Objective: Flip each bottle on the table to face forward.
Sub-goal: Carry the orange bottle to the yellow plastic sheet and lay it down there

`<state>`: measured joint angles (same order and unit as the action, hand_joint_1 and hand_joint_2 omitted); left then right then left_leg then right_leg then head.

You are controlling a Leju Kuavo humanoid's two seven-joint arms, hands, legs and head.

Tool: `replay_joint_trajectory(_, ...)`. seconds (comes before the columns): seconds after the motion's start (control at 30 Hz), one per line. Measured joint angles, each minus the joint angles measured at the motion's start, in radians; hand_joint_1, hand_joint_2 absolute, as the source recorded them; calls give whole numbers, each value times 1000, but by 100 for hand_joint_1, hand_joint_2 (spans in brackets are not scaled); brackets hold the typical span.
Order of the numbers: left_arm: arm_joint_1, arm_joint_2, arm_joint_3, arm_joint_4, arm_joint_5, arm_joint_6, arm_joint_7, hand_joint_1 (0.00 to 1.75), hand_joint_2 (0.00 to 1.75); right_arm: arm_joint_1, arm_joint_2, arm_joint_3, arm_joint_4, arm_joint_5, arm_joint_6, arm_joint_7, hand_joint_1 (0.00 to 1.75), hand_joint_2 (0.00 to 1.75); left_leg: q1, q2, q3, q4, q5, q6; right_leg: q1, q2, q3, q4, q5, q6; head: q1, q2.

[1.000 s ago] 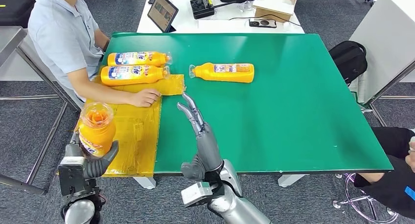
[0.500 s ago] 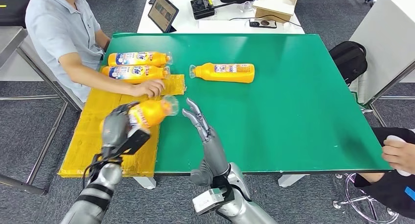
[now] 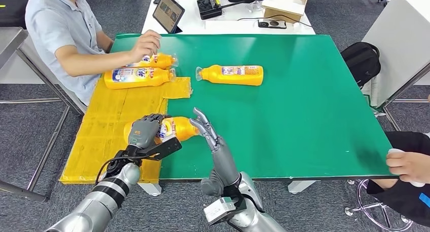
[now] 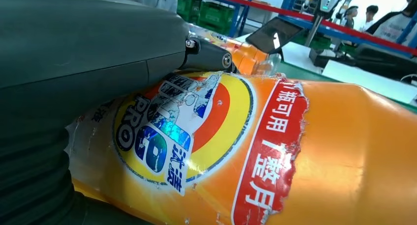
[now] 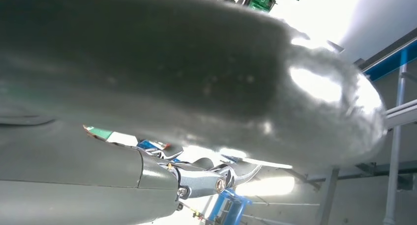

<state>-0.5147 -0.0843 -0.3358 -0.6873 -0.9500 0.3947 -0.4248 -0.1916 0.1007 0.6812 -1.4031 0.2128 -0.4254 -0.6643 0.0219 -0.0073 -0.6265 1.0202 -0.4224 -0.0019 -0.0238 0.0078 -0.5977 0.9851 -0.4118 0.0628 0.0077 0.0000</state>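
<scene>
Head view shows your left hand [image 3: 146, 132] grasping the orange detergent bottle [image 3: 172, 128] sideways above the yellow mat [image 3: 109, 136]; your right hand [image 3: 209, 133], fingers released, hovers near its cap end.

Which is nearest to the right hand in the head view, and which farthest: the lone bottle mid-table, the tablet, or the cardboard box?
From the right hand:
1. Lone bottle, lying mid-table, ahead of the hand.
2. Tablet, propped on the white table beyond, ahead and to the left.
3. Cardboard box, far side of the white table, to the right.

Held bottle [image 3: 170, 129] nearest; two bottles [image 3: 139, 76] far left, one [image 3: 232, 74] centre
</scene>
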Motion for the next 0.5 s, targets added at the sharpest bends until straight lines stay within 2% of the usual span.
replay_joint_trajectory(0.03, -2, 1, -2, 5, -2, -5, 1, 149, 175, 0, 0, 0, 0, 0, 1, 0, 0, 0, 0, 0, 0, 0, 0, 0, 0, 0, 0, 0, 0, 0, 0, 0)
replay_joint_trajectory(0.17, -32, 3, -27, 43, -30, -82, 17, 169, 175, 1, 0, -2, 0, -9, 7, 0, 0, 0, 0, -1, 0, 0, 0, 0, 0, 0, 1, 0, 0, 0, 0, 0)
replay_joint_trajectory(0.3, -74, 3, -67, 95, -85, -153, 83, 172, 175, 6, 0, -8, 0, -19, 12, 0, 0, 0, 0, -1, 1, 0, 0, 0, 0, 0, 2, 0, 0, 0, 0, 0)
replay_joint_trajectory(0.33, -82, 3, -77, 107, -97, -160, 108, 166, 175, 8, 0, -13, 0, -22, 14, 0, 0, 0, 0, -1, 1, 0, 0, 0, 0, 0, 2, 0, 0, 0, 0, 0)
replay_joint_trajectory(0.37, -90, 3, -85, 119, -107, -166, 135, 147, 175, 11, 0, -18, 1, -25, 17, 0, 0, 0, 0, -1, 1, 0, 0, 0, 0, 0, 2, 0, 0, 0, 0, 0)
replay_joint_trajectory(0.47, -112, 2, -106, 150, -134, -180, 213, 65, 175, 20, 0, -36, 3, -28, 29, 0, 0, 0, 0, 1, 2, 0, 0, 0, 0, 0, 2, 0, 0, 0, 0, 0)
replay_joint_trajectory(0.5, -117, 2, -111, 158, -138, -182, 230, 54, 175, 24, 0, -41, 4, -29, 33, 0, 0, 0, 0, 1, 2, 0, 0, 0, 0, 0, 2, 0, 0, 0, 0, 0)
